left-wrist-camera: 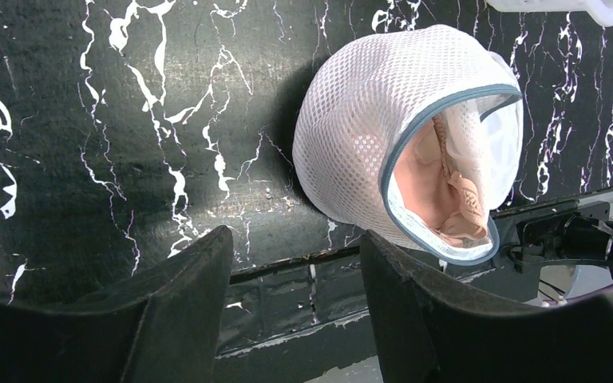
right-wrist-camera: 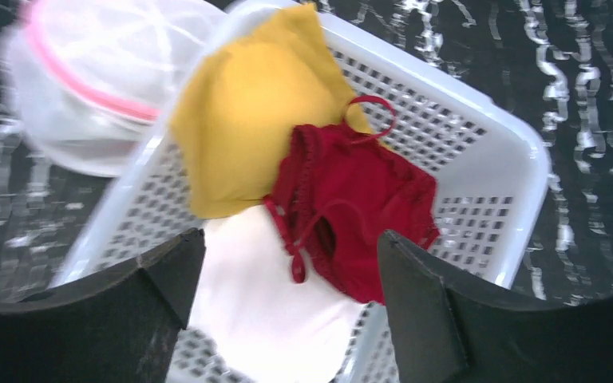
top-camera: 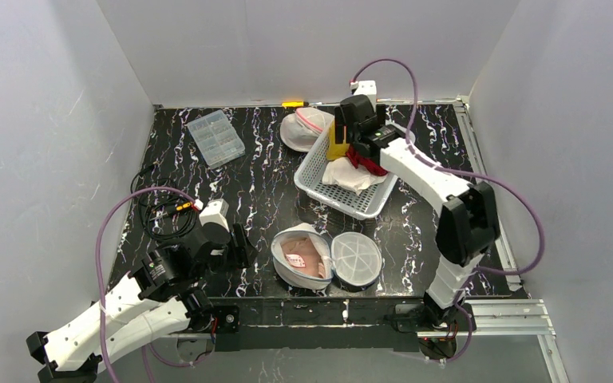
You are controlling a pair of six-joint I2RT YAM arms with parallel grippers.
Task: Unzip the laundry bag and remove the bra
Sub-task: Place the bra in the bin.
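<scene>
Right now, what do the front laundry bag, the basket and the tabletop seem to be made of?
Laundry bag: white fabric mesh, matte, shown by its fine open weave; grey-blue trim edges the opening. Basket: probably moulded white plastic, smooth, with rigid rows of square holes. Tabletop: black with white veins, faintly glossy; stone or printed laminate, cannot tell.

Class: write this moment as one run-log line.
left gripper open, empty | right gripper open above basket | red bra in basket | laundry bag unzipped, pink bra inside
</scene>
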